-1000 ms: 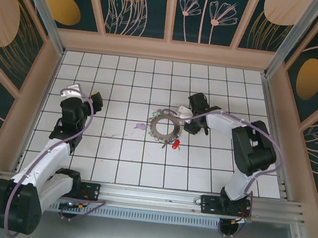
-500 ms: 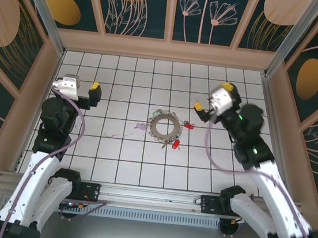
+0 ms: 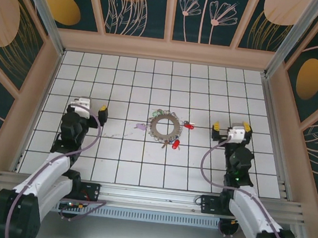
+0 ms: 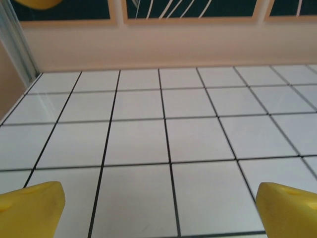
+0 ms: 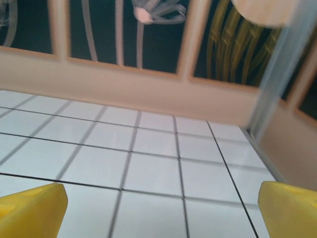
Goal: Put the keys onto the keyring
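Top view: the keyring (image 3: 164, 128) lies flat mid-table (image 3: 199, 170). Red keys (image 3: 175, 146) lie just off its right side, and a purple one is at its left. The left gripper (image 3: 89, 108) and right gripper (image 3: 231, 128) sit well apart from it, on either side.

Left wrist: the yellow fingertips (image 4: 30, 204) are spread wide over the tiles (image 4: 193, 139).

Right wrist: the fingertips (image 5: 290, 204) are likewise spread wide, facing the wall (image 5: 148, 87).

White tiled table (image 3: 114, 154), dark floral wall panels (image 3: 206, 14), aluminium front rail (image 3: 155, 197)
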Robot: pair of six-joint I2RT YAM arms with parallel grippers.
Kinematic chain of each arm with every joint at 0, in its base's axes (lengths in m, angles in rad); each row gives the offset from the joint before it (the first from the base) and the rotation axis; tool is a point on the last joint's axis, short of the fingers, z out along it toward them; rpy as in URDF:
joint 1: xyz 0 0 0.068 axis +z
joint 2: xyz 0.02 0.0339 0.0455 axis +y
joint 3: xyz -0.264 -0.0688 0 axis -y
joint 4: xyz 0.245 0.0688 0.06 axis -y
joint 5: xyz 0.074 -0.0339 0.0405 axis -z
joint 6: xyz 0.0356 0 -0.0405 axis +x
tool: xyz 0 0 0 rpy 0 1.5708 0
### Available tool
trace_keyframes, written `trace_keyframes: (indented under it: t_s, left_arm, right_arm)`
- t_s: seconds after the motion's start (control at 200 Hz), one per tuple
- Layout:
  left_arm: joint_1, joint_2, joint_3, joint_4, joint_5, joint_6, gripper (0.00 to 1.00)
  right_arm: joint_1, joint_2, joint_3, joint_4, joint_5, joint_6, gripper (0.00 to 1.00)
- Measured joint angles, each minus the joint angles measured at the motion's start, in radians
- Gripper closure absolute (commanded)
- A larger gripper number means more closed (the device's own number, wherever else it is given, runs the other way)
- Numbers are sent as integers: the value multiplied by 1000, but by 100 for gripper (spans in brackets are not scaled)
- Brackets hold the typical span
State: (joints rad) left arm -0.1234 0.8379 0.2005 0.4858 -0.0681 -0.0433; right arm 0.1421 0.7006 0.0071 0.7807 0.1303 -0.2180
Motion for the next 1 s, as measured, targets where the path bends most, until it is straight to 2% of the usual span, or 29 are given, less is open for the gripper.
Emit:
trace_keyframes:
  t_s: [0.13,0.31,0.515,0.701,0.846,1.001]
  left_arm:
    - [0,102,-119,243,-74,-10,1]
    - [0,312,-125,426,-69,-9,1]
    - [1,483,-32,589,-69,28,1]
    - [45,655,-54,824,-74,39,1]
    - [110,697,11,768,-56,7,1]
    - [119,697,34,769,-56,-14,1]
  right_arm:
    - [-138,205,0,220,-90,95,1]
    - [-162,493,0,451,-201,136,1]
    - [-188,833,0,690,-241,173,1]
    - [-190,846,73,666,-234,196,1]
    - [-188,845,170,601,-219,201,1]
    - [-184,845,178,544,-176,210,1]
